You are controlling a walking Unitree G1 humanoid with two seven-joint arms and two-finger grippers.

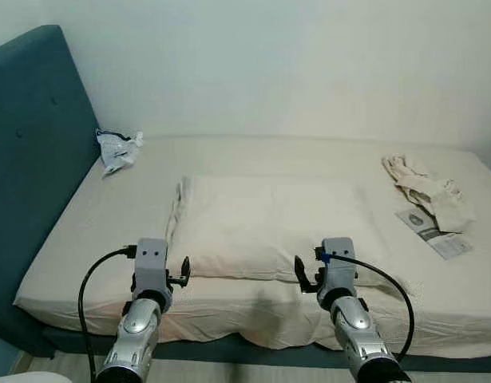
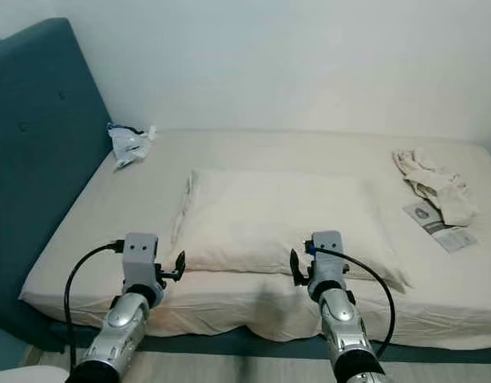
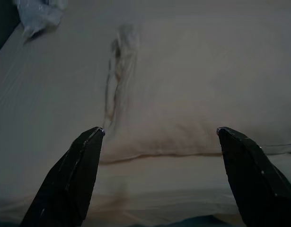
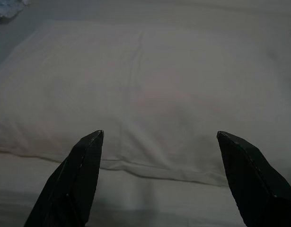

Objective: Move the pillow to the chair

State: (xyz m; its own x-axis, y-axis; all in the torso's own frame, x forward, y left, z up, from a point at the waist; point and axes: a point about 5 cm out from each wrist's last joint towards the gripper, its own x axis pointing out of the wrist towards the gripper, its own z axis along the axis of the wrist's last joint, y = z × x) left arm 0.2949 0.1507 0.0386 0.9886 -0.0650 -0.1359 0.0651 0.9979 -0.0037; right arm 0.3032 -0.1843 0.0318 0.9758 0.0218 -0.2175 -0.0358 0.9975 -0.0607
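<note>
- The left gripper (image 1: 184, 279) has its two black fingers wide apart. It hangs just in front of the near edge of the pillow (image 1: 269, 227), by the pillow's left end, and holds nothing.
- The right gripper (image 1: 305, 278) has its fingers wide apart too. It sits by the same near edge, further to the right, also with nothing in it.
- I think both are held open and lined up like this so they can pinch the pillow from two spots at once. One spot alone would let a floppy pillow sag.
- The pillow lies flat in the middle of the bed (image 1: 85, 239). It is cream, soft and puffy, with a crinkled seam at its left end.
- The sheet under it is the same pale colour, smooth with small folds.
- A tall dark blue headboard (image 1: 29, 159) stands at the left. It looks padded, with buttons.
- A crumpled plastic bag (image 1: 117, 149) lies near the headboard.
- A bunched cloth (image 1: 425, 191) and a flat paper leaflet (image 1: 433, 234) lie at the far right, well apart from the pillow.
</note>
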